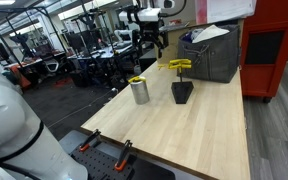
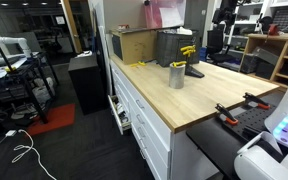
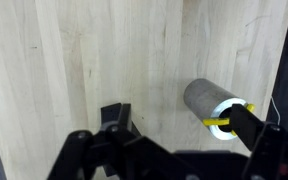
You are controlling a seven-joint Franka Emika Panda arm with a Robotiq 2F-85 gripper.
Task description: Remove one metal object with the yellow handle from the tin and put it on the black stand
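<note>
Listing from above, we find our gripper (image 3: 169, 158) wide and empty over the desk (image 1: 204, 130), the tin (image 1: 139, 91) with yellow-handled tool (image 3: 224, 121) standing mid-desk beside the black stand (image 1: 182, 92), which already bears one.

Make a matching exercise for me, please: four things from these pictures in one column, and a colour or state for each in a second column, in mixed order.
Things:
1. tin
2. black stand
3. grey box
4. hand

Descriptions:
A. open, holding nothing
B. shiny and round, with something yellow at its mouth
C. the largest thing on the table
D. dark, wide at the base, narrow at the top

Pairs: 1-B; 2-D; 3-C; 4-A
</note>
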